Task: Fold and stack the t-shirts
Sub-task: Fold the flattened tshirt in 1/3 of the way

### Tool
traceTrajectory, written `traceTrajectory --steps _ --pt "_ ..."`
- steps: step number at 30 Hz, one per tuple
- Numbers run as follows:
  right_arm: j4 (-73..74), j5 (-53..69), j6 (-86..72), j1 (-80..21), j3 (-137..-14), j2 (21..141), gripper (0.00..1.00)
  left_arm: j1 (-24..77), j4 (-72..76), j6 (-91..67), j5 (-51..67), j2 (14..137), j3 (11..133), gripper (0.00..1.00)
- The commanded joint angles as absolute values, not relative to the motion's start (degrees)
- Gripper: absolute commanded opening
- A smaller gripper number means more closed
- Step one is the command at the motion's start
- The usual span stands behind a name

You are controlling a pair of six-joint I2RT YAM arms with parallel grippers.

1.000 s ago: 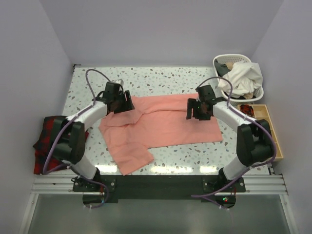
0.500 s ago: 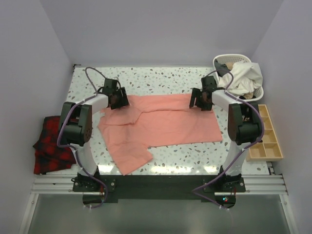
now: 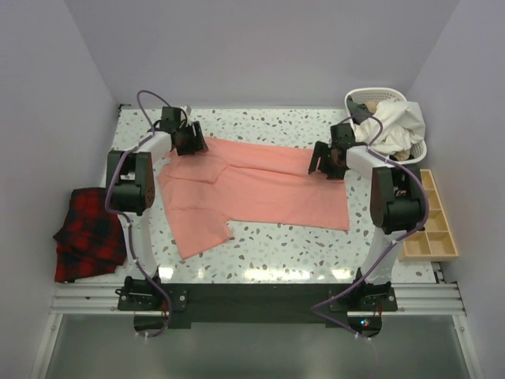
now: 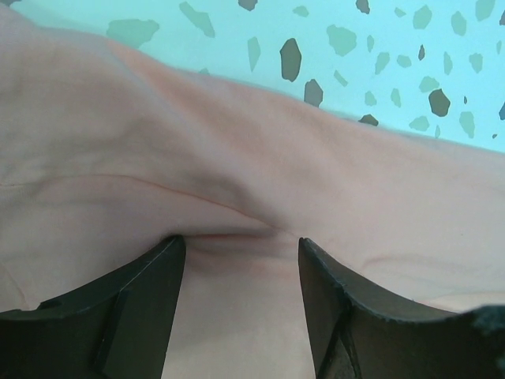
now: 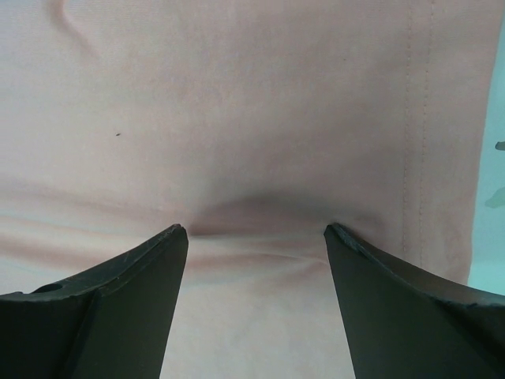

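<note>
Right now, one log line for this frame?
left gripper: open at shirt far edge | right gripper: same | shirt: partly folded

"Where does the top camera sit?"

"High behind both arm bases, looking down on the whole table."

"And the wrist cameras?"

"Each looks out past its own tips, very near the pink shirt. Beyond the left pincer lies speckled tabletop; around the right pincer, mostly cloth."

"What do they share?"

"The pink shirt's far edge."
</note>
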State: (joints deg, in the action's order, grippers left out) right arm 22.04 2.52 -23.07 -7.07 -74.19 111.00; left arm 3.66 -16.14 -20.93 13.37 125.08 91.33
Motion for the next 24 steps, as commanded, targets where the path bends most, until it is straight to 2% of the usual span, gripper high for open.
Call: traceTrajectory --steps 1,4,5,6,7,12,16,24 --pt "20.57 2.99 -20.83 -6.06 -70.76 104.72 0.77 2.63 -17.4 -16.26 15.38 120.61 92.64 0.65" --pt "19.16 2.29 -20.57 -6.15 -68.47 96.63 0.79 3.07 -15.82 -16.52 16.17 112.98 88.53 0.68" --pt "19.51 1.85 -20.48 -6.07 -67.86 94.85 0.8 3.16 -15.04 -17.22 16.17 110.68 86.85 0.72" --pt "20.56 0.8 -20.57 -6.06 -67.42 92.92 0.81 3.16 -14.68 -17.92 16.08 108.31 85.01 0.84" --pt "21.87 0.18 -20.83 -6.06 -67.06 90.2 0.82 3.16 -14.94 -19.58 15.39 103.84 81.42 0.89" --pt "29.52 -1.67 -23.73 -6.07 -60.48 83.33 0.87 3.34 -13.88 -23.81 12.24 86.18 63.49 0.89" --pt "30.59 -0.18 -26.98 -6.07 -51.19 77.18 0.88 3.43 -17.04 -26.89 8.97 74.99 49.87 0.9" --pt "35.32 -1.84 -30.23 -6.15 -44.04 67.34 0.88 4.39 -24.6 -36.28 8.71 56.54 35.87 0.81"
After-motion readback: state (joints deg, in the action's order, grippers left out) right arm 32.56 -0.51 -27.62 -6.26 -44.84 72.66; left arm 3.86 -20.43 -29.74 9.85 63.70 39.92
